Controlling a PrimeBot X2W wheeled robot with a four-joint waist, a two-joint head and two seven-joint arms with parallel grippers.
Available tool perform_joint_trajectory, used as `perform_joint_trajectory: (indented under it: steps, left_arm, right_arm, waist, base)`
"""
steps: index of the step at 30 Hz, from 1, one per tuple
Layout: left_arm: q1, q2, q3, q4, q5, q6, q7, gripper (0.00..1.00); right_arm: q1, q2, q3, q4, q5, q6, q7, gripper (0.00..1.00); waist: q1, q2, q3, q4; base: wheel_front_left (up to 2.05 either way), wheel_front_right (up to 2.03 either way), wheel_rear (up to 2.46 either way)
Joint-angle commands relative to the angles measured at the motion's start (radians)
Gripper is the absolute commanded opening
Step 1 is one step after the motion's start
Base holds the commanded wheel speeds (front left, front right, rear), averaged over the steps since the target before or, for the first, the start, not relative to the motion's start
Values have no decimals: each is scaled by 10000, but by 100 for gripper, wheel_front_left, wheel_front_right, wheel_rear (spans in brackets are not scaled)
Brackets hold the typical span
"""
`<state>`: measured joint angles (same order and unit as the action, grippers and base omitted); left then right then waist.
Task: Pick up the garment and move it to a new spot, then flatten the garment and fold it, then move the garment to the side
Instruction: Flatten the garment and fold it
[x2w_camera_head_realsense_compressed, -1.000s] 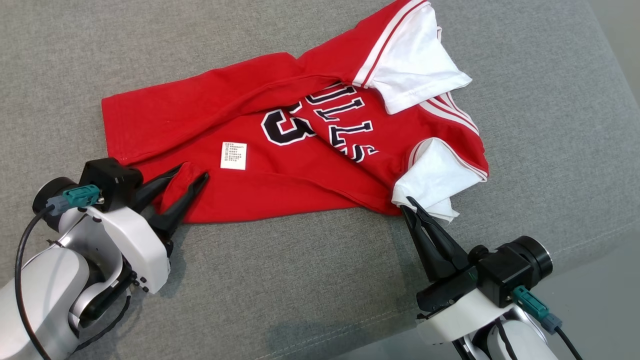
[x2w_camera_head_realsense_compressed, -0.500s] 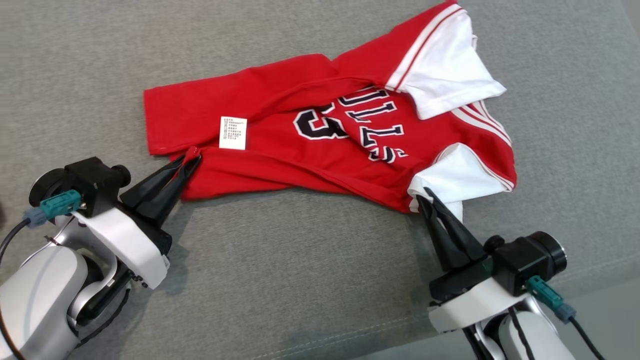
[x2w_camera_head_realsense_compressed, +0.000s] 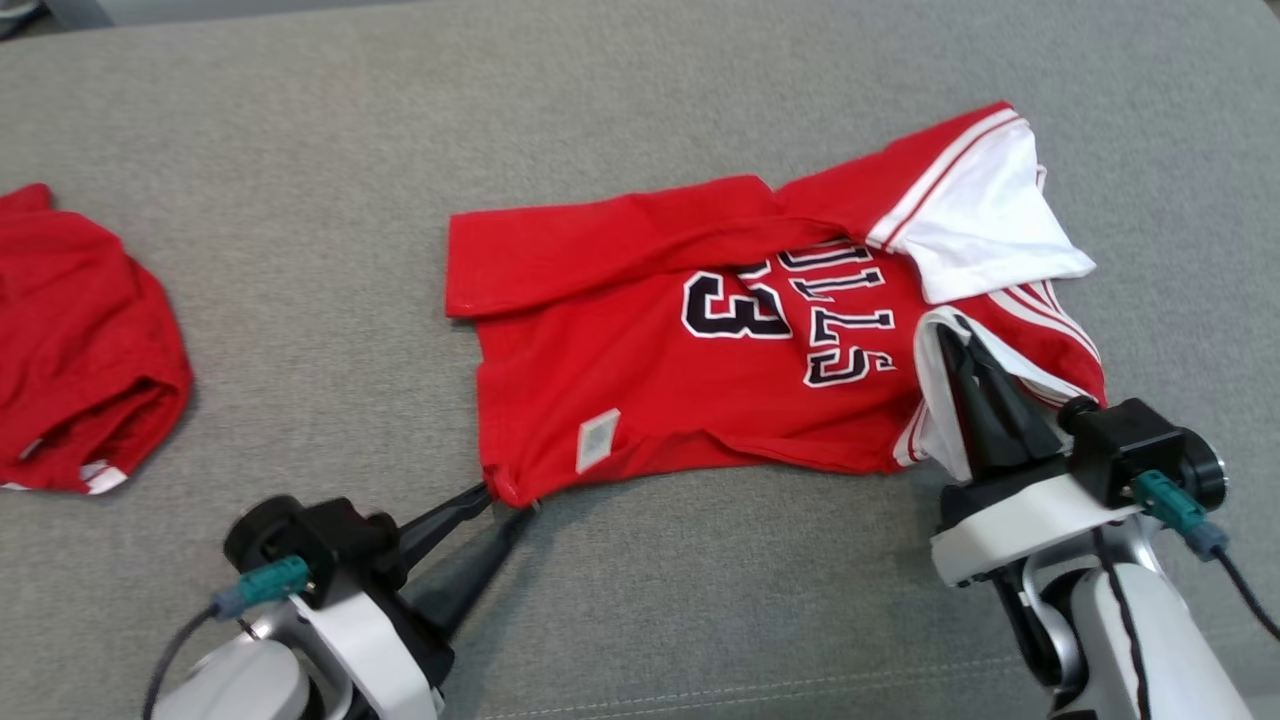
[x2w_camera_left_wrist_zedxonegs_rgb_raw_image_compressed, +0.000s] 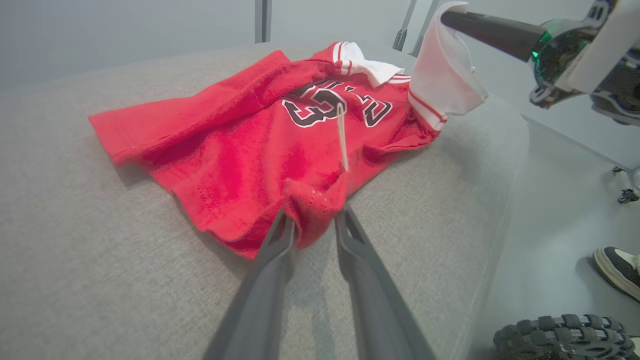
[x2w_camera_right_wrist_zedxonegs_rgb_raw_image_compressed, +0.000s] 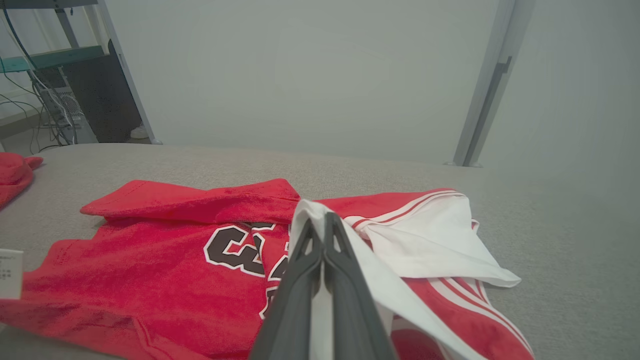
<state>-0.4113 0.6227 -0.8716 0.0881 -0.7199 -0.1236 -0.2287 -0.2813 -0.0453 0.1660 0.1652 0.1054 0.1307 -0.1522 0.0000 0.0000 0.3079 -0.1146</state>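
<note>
One red jersey is lying mostly flat on the grey cushion, right of centre. It's got a red body and white sleeves with striped red-and-white trim. Its far edge is folding over onto itself, and the far sleeve is flopping open toward the right.

The left gripper is reaching in low from the near left. Its fingers are slightly parted and it's grasping the near-left hem corner, which is bunching into a little peak between the tips. The right gripper is coming in from the near right, clenching the near sleeve and holding it up off the cushion.

Writing-wise, black lettering outlined in white is showing "ULLS" plus a big "3" — the start of both is hiding under the fold. A white care label is hanging near the left hem, print too small to read. Another red garment is sitting crumpled well off to the left.
</note>
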Motion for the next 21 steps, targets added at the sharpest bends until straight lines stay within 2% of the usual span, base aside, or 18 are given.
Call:
perform_joint_trajectory:
  steps: [1, 8, 14, 18, 21]
  left_arm:
    - [-32, 92, 151, 240, 64, -64, -136, 100]
    - [370, -469, -335, 1426, 65, -68, -282, 100]
    - [382, -637, -435, 1722, 280, -69, -319, 100]
    - [141, -635, -416, 1682, 1138, -63, -327, 100]
    - [-56, -656, -134, 1414, 2215, 132, -328, 100]
  right_arm:
    - [-59, -49, -73, -201, -99, 0, 135, 0]
    - [467, -49, -1117, -607, -315, 0, 659, 0]
    - [887, -49, -1342, -915, -363, 0, 925, 0]
    - [936, -49, -1160, -911, -260, 0, 961, 0]
    - [900, -49, -961, -898, -174, 0, 934, 0]
  waist:
    - [0, 0, -538, 433]
    - [0, 0, -1103, 778]
    - [0, 0, -1215, 907]
    - [0, 0, -1187, 870]
    - [0, 0, -1103, 770]
  base:
    - [0, 0, 0]
    - [0, 0, 0]
    - [0, 0, 0]
    - [0, 0, 0]
    - [0, 0, 0]
